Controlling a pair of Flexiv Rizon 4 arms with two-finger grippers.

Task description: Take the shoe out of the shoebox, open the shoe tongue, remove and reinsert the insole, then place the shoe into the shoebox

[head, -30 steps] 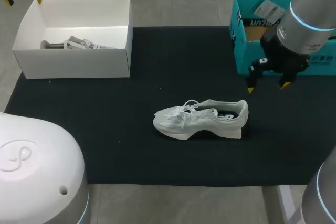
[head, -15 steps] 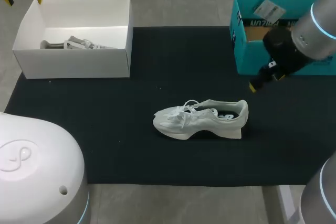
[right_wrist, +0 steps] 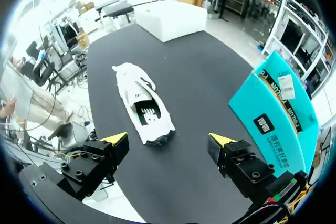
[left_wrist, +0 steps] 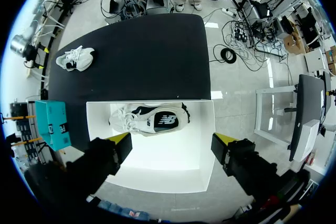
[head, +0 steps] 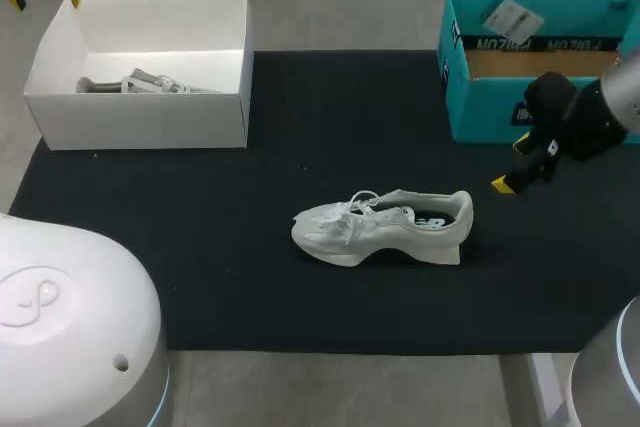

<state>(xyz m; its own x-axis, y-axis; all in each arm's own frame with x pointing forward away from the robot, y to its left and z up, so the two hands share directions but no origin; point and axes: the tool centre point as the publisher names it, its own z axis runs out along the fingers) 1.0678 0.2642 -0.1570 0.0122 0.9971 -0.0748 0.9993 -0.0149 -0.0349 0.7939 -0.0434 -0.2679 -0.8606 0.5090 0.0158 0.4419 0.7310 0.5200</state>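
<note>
The white laced shoe (head: pixel 385 227) stood mid-way on the matte black mat (head: pixel 230 277), the right gripper (right_wrist: pixel 168 139) open near its heel. The left gripper (left_wrist: pixel 172 141), spread, hovered over the rectangular white shoebox (head: pixel 140 122) at the mat's far-left corner; only its wrist view showed the inner shoe (left_wrist: pixel 149 120) whole.

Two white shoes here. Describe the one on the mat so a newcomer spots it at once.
Start at the black mat, with a white shoebox at its far left corner and a teal box far right. Near the mat's middle stands a white sneaker, upright on its sole. Unlike the other shoe, it sits in no box.
</note>
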